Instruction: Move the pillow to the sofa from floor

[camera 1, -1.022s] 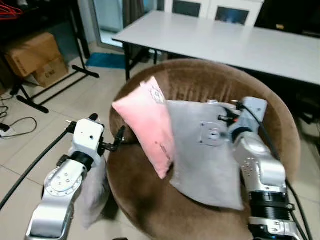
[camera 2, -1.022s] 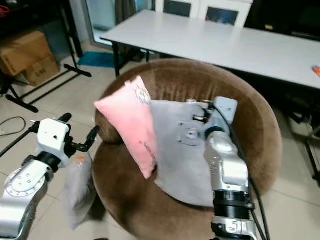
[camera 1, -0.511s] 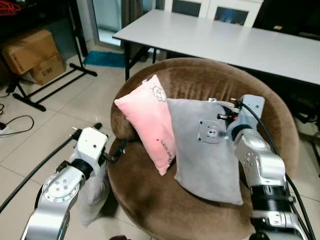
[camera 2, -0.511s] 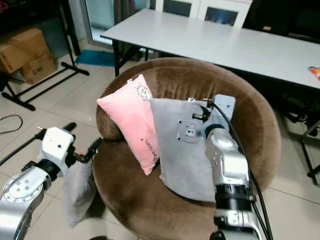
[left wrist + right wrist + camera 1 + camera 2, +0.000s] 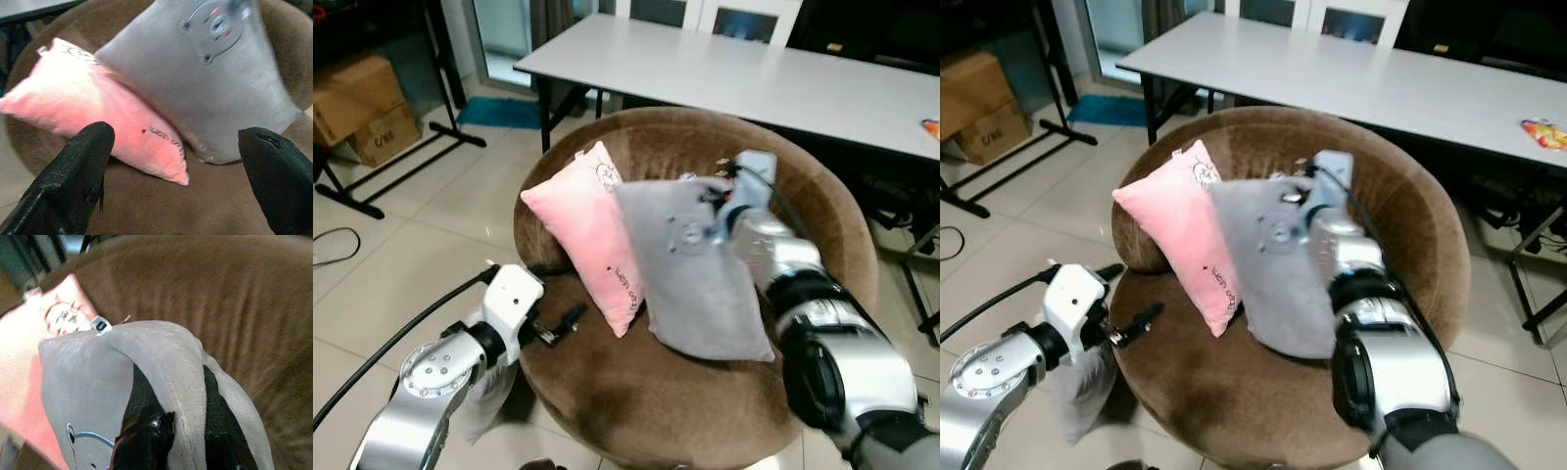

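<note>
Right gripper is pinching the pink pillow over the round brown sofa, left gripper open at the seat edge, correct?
Not quite. The right gripper pinches the grey pillow, as the right wrist view shows; the pink pillow just leans beside it on the sofa. The left gripper is open at the seat edge.

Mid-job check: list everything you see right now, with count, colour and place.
grey pillow: 1, grey, held over the sofa seat beside the pink one
pink pillow: 1, pink, leaning on the sofa back
sofa: 1, brown, round, in front
second grey pillow: 1, grey, on the floor by the sofa's left side
table: 1, white, behind the sofa
cardboard boxes: 2, brown, far left
right gripper: shut on the grey pillow's top edge
left gripper: open, near the sofa's front left
</note>
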Controlling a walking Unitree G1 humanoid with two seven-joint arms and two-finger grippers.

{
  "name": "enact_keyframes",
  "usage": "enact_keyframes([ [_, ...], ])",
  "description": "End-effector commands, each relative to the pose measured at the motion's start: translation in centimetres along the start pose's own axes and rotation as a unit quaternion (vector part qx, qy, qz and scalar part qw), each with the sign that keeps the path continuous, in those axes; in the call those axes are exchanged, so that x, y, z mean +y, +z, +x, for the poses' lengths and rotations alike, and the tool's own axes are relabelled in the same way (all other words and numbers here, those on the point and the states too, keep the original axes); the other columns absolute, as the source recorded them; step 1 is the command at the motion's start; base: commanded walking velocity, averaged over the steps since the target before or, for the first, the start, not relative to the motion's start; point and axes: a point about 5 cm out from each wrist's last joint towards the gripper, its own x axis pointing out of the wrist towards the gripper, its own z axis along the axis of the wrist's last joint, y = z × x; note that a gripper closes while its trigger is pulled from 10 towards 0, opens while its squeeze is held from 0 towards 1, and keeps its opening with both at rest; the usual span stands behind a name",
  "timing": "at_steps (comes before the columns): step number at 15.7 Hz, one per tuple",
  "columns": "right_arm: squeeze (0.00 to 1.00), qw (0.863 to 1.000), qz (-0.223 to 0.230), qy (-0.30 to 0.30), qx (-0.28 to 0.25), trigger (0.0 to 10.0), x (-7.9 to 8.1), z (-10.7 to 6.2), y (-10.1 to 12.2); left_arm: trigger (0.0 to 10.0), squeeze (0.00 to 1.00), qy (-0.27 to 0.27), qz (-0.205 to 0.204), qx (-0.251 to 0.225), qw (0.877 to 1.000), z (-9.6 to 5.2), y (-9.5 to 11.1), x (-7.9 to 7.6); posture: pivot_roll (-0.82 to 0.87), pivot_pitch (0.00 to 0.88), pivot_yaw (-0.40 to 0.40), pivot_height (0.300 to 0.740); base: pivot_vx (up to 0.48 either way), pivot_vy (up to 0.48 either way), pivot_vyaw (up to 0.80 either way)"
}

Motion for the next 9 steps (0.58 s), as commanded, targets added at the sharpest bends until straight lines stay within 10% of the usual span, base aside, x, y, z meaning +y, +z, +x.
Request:
enact_keyframes([
  [1, 0.44, 1.0, -0.005, 0.004, -0.009, 10.0, 0.1, 0.1, 0.5, 10.0, 0.46, -0.015, 0.0, 0.001, 1.0, 0.1, 0.1, -0.2, 0.01, 0.0, -0.077, 0.74, 0.0, 0.0, 0.0],
  [2, 1.0, 1.0, -0.01, -0.017, -0.005, 10.0, 0.1, 0.2, 0.7, 10.0, 0.46, -0.021, -0.002, 0.0, 1.0, 0.2, 0.2, -0.1, 0.02, 0.0, -0.08, 0.74, 0.0, 0.0, 0.0],
  [9, 1.0, 0.992, -0.026, -0.074, -0.099, 10.0, -0.9, -0.2, 6.5, 10.0, 0.46, -0.006, 0.002, -0.008, 1.0, 0.1, 0.6, 0.4, 0.03, 0.0, -0.09, 0.74, 0.0, 0.0, 0.0],
])
